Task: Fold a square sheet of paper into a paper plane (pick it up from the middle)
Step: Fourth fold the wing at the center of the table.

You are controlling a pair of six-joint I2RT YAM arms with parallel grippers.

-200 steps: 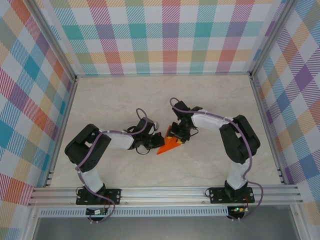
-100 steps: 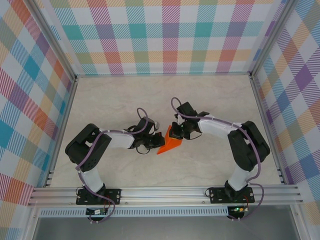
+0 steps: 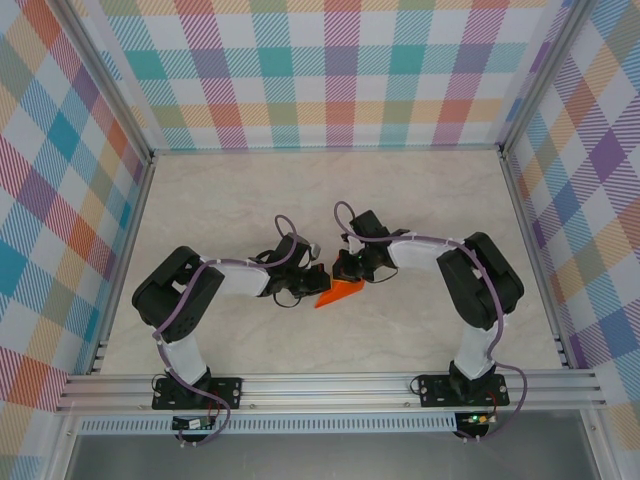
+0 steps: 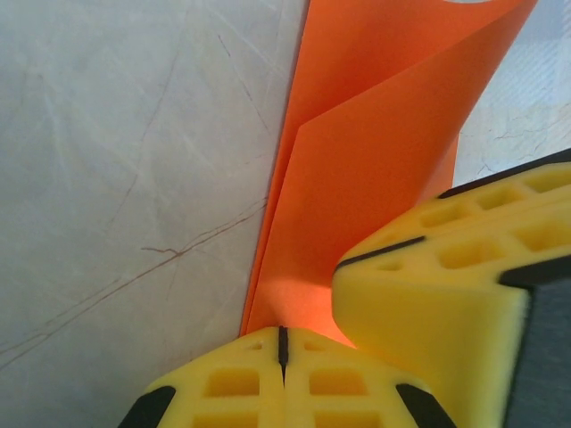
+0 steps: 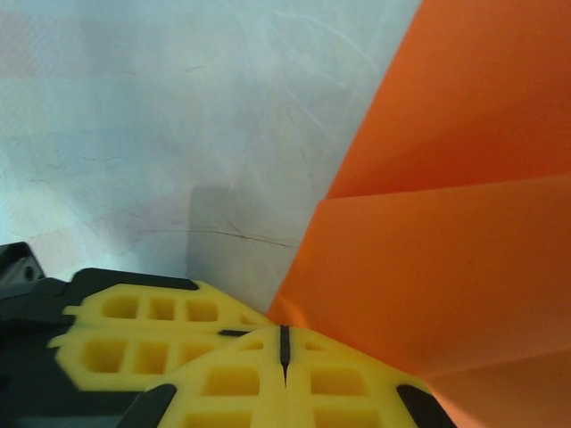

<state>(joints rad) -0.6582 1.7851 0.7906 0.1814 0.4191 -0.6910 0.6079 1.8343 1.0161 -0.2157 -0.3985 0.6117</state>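
The orange sheet of paper (image 3: 342, 293), folded in layers to a narrow pointed wedge, lies low over the table's middle between both grippers. My left gripper (image 3: 320, 280) meets its left end. In the left wrist view the yellow jaws (image 4: 282, 343) are shut, with the paper (image 4: 375, 160) rising out of their seam. My right gripper (image 3: 347, 272) comes in from the upper right, and its fingers (image 4: 446, 294) press beside the left ones. In the right wrist view that gripper (image 5: 285, 343) is shut on a corner of the paper (image 5: 446, 223), next to the left fingers (image 5: 134, 330).
The pale marble-patterned tabletop (image 3: 250, 200) spreads around the arms. Checked cloth walls on metal posts (image 3: 150, 155) close the back and sides, and an aluminium rail (image 3: 330, 385) with both arm bases runs along the near edge.
The right gripper has shut and shifted left and down, close against the left gripper. The paper has stayed nearly in place, its upper part now more covered by the right gripper. The left gripper stayed shut and almost still.
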